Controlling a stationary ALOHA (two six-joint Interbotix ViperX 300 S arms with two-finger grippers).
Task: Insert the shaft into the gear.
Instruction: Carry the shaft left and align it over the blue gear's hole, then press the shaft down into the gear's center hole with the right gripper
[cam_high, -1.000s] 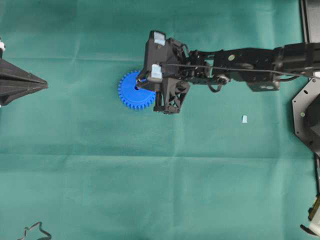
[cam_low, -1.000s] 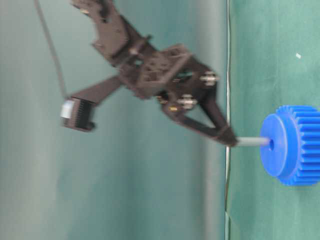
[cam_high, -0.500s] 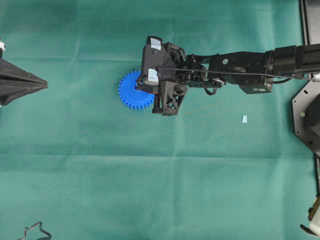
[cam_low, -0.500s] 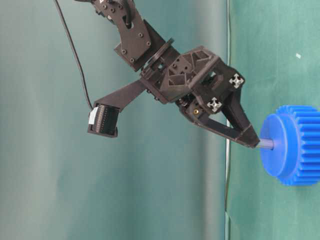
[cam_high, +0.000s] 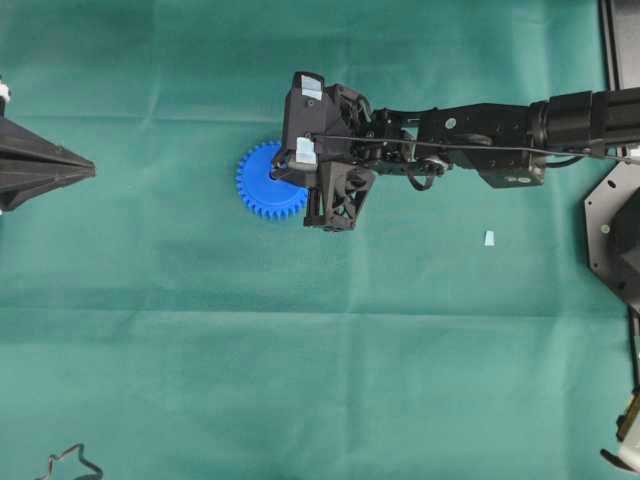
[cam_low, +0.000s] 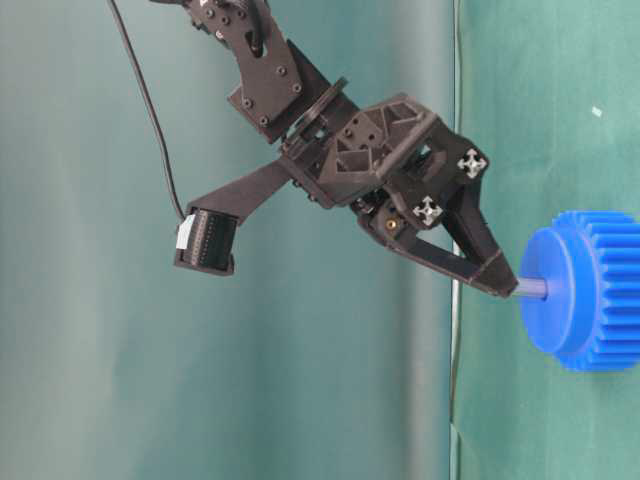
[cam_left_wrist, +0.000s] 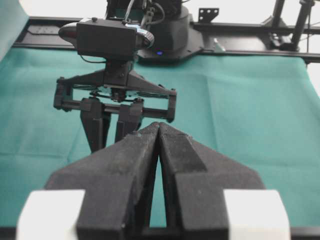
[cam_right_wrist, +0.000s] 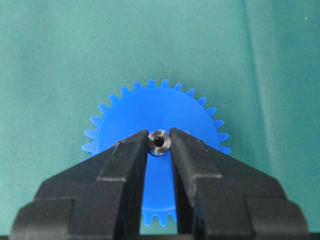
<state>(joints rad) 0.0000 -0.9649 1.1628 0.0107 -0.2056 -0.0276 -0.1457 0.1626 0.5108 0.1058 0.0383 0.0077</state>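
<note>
Blue plastic meets steel at centre table: the gear (cam_high: 268, 182) lies flat on the green cloth (cam_high: 320, 380), and the right gripper (cam_right_wrist: 160, 145) stands over its hub with the shaft (cam_right_wrist: 160, 141) pinched between narrow jaws. In the right wrist view the pin's shiny round end sits between the two fingertips (cam_right_wrist: 131, 150), squarely over the middle of the gear. In the table-level view the shaft (cam_low: 532, 289) runs from the gripper's tips (cam_low: 500, 283) straight to the gear's (cam_low: 585, 290) raised hub face, its lower end at the centre hole; only a short stretch of pin shows between fingers and plastic, so it looks to have entered the bore at least part way, though how deep cannot be read from here. From overhead, the right gripper (cam_high: 287, 172) covers the gear's right half, and a small pale chip (cam_high: 489, 238) lies well apart on the cloth.

The left gripper (cam_left_wrist: 159, 145) is parked at the table's left edge (cam_high: 45, 165), its fingers pressed together with nothing between them.

By this evidence the task is in its closing stage: shaft picked up, carried, lined up and apparently started in the hole. What seems left is to press the pin to full seating, let go, and lift clear without dragging the gear. The grip is not yet released, and the tilted hand suggests the pin could bind if pushed off-axis.
</note>
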